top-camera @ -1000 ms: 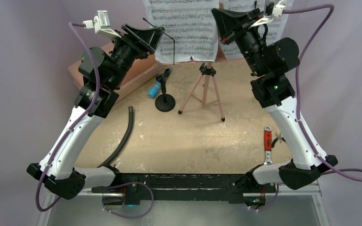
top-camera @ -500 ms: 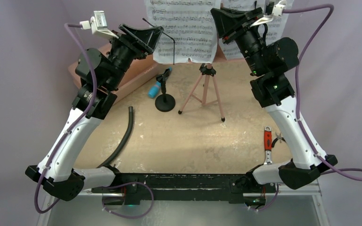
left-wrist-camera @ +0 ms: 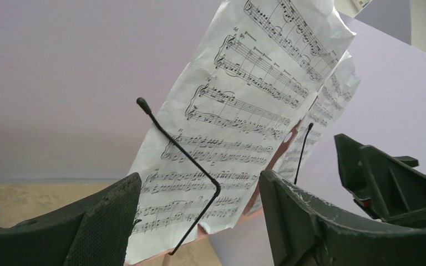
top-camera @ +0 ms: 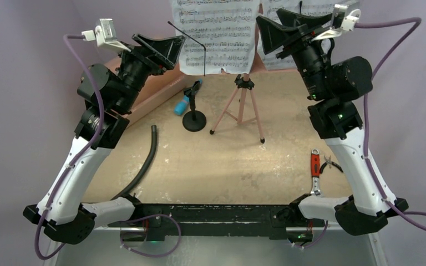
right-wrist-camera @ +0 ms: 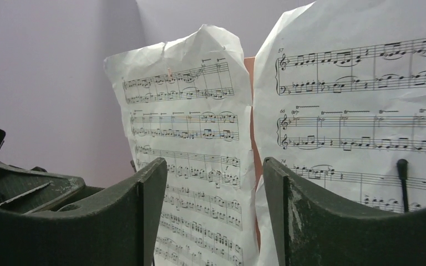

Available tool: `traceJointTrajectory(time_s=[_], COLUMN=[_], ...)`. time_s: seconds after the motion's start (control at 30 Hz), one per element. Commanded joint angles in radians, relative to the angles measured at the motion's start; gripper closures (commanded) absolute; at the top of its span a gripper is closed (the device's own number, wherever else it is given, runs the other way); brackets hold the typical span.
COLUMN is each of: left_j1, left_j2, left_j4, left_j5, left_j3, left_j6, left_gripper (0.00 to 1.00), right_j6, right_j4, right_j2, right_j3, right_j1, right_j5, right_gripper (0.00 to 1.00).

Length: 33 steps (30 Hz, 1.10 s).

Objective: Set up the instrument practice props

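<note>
The pink music stand (top-camera: 242,105) rests on its tripod legs at the back of the table. Two white sheet-music pages (top-camera: 216,33) (right-wrist-camera: 355,100) lean on its desk. A black wire arm (left-wrist-camera: 188,155) crosses the left page (left-wrist-camera: 238,111). The cyan microphone (top-camera: 183,102) sits tilted in the black round-based mic stand (top-camera: 194,119), left of the tripod. My left gripper (top-camera: 178,47) (left-wrist-camera: 199,177) hovers open in front of the left page and touches nothing. My right gripper (top-camera: 263,33) (right-wrist-camera: 215,163) is open too, facing the gap between the pages, clear of the paper.
A translucent pink case (top-camera: 155,91) lies at the back left under my left arm. A black hose (top-camera: 144,160) curves along the left side. A red-handled wrench lies near the right edge. A lilac wall stands close behind the stand.
The right gripper went from shut to open and let go of the right page. The left jaws widened. Both arms drew back and outward from the pages.
</note>
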Motion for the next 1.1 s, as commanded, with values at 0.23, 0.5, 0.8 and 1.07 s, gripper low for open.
traceJointTrajectory(time_s=[0.23,0.5,0.8,1.07], left_j1=[-0.002,-0.001,-0.001,-0.001], left_j2=[-0.143,-0.236,-0.300,-0.234], left_j4=[-0.107,-0.266,-0.305,-0.222], left_j5=[-0.076,-0.113,-0.216,-0.192], left_j3=[-0.174,-0.373,-0.589,-0.691], left_j6=[0.033,-0.001,-0.090,-0.072], left_gripper=[0.12,0.08,0.07,0.07], right_j6=[-0.094,-0.146,-0.135,-0.016], right_j4=[-0.093,-0.177,-0.324,-0.385], right_j2=[-0.147,-0.315,-0.481,-0.600], right_j3=[-0.138,-0.335,-0.496,-0.716], right_j1=[0.002,0.002,0.002,0.002], right_j5=[-0.040,-0.152,-0.148,-0.125], right_gripper=[0.24,0.19,0.17,0.16])
